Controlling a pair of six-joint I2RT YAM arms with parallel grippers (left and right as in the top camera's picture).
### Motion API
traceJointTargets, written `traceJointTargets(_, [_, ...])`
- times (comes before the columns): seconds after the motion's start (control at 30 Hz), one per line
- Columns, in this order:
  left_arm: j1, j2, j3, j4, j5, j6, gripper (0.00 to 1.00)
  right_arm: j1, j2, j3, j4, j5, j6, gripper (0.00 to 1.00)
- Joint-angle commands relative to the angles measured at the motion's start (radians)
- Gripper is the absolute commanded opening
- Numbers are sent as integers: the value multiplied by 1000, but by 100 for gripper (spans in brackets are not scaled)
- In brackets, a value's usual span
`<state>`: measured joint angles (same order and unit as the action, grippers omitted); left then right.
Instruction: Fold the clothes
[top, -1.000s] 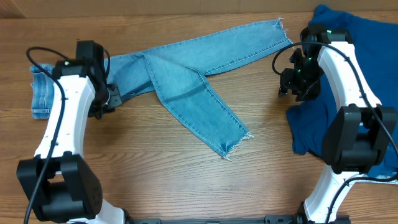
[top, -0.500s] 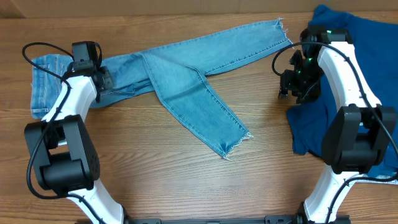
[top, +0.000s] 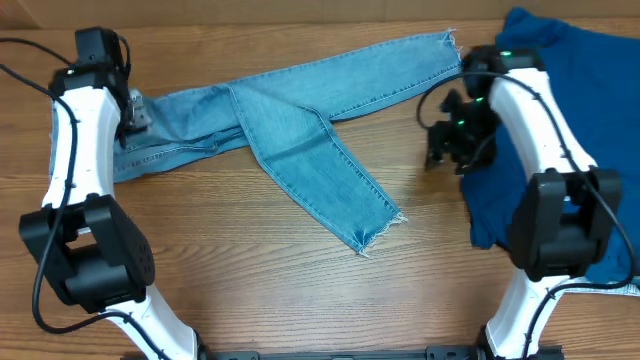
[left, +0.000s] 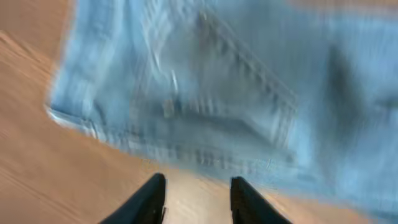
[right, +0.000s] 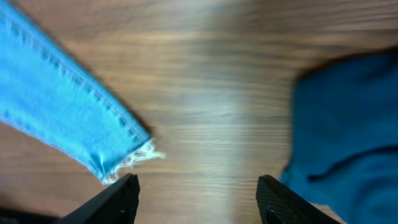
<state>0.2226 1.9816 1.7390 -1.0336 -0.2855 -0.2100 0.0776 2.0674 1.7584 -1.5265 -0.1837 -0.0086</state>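
Two tools inspected. My left tool (left: 198, 183) hangs parted and empty over the waist of the jeans (top: 300, 115). These lie flat on the desk (top: 230, 280), legs splayed rightward. My right tool (right: 198, 186) stands wide apart, empty, between a frayed hem and the blue garment (top: 575, 70).

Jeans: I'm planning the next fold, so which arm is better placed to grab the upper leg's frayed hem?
Right. The right gripper hangs open close below that hem. The left gripper, also open, is far off at the waist end of the jeans.
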Motion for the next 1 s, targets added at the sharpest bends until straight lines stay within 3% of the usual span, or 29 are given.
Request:
traceJointTargets(0.0, [-2,1,14,-164,156,-8,24,83,-12,-86,11,3,-21,66])
traceJointTargets(0.1, [-2,1,11,-224,152,-4,26,147,-12,-172,38,2,-13,67])
traceJointTargets(0.37, [-2,1,9,-208,145,5,29,335,-12,-389,184,2,67,76])
traceJointTargets(0.6, [-2,1,8,-211,145,5,29,437,-12,-404,312,-66,164,77])
traceJointTargets(0.83, [-2,1,8,-211,148,9,29,499,-12,-404,386,-89,347,77])
traceJointTargets(0.9, [-2,1,8,-211,148,9,29,510,-12,-404,400,-88,380,68])
traceJointTargets(0.93, [-2,1,8,-211,148,9,29,512,-12,-404,406,-89,393,52])
traceJointTargets(0.97, [-2,1,8,-211,148,9,29,512,-12,-404,411,-88,410,29])
